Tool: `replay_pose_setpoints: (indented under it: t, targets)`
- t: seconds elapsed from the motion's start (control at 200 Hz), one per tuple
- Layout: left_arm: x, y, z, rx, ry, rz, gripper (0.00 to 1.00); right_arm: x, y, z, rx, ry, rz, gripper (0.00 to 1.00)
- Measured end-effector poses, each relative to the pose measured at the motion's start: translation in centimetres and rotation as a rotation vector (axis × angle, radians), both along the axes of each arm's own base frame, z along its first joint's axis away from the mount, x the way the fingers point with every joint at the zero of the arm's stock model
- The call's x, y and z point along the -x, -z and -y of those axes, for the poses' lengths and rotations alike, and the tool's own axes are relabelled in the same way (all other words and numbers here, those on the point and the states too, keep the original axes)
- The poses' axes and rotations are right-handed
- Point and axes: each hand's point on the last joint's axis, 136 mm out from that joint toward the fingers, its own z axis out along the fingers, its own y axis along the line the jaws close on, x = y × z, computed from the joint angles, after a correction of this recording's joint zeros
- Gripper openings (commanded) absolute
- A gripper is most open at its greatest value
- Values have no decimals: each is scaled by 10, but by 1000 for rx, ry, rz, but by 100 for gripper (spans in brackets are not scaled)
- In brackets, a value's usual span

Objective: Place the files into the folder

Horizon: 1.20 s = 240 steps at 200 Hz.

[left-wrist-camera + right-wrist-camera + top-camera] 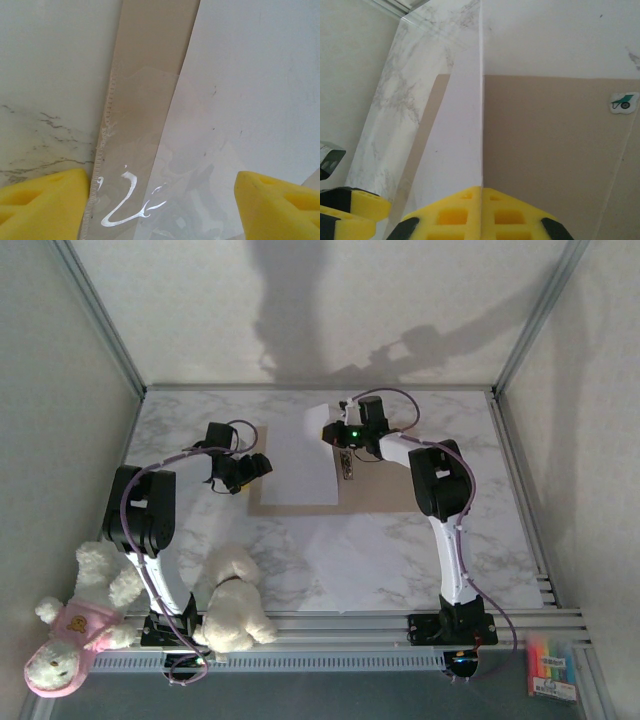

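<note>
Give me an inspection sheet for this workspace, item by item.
Surface: pale marble table.
Job's things: folder open; flat file on its left half; lifted file tilted over the middle.
Clutter: plush toys by the left arm's base; highlighter pack near right, off the table.
Hands: left hand open over the folder's left edge; right hand shut on the lifted file.
Cables: purple cable along each arm.
Surroundings: aluminium frame, plain walls.

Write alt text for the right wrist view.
The right gripper, shut, pinches the edge of a white sheet over the open tan folder. A small wheelbarrow sticker sits on the folder at right; marble table shows at left.
</note>
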Motion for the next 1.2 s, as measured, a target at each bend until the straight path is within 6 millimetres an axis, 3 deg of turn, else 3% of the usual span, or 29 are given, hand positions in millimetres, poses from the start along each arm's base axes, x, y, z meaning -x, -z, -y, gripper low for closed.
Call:
replay_pose_setpoints:
  t: [0.661,1.202]
  targets:
    - [0,0,0,1,0,5,77,14,-5,-21,-28,-59,3,2]
    - [0,0,0,1,0,5,77,6,-11,-15,-22,-49,23,1]
